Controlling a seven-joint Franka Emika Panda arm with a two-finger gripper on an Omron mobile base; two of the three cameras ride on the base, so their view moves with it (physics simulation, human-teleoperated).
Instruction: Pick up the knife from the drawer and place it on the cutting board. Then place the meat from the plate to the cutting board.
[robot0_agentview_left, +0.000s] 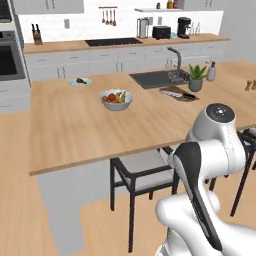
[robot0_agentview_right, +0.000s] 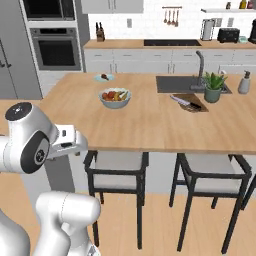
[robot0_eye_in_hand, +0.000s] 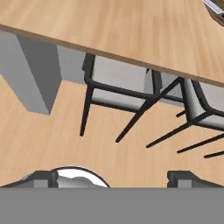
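The gripper (robot0_eye_in_hand: 113, 177) stood spread and empty; the knife (robot0_agentview_right: 185, 102) already lay on the cutting board (robot0_agentview_right: 196, 104), the meat (robot0_agentview_right: 104, 76) at ten o'clock from it.

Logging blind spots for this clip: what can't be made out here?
- Meat on the plate: too small and far in both base views to tell its shape.
- Knife on the cutting board: in the hand view, cut off by the top right corner.
- Gripper: fingertips stand wide apart with nothing between them, their lower parts cut off at the hand view's bottom.
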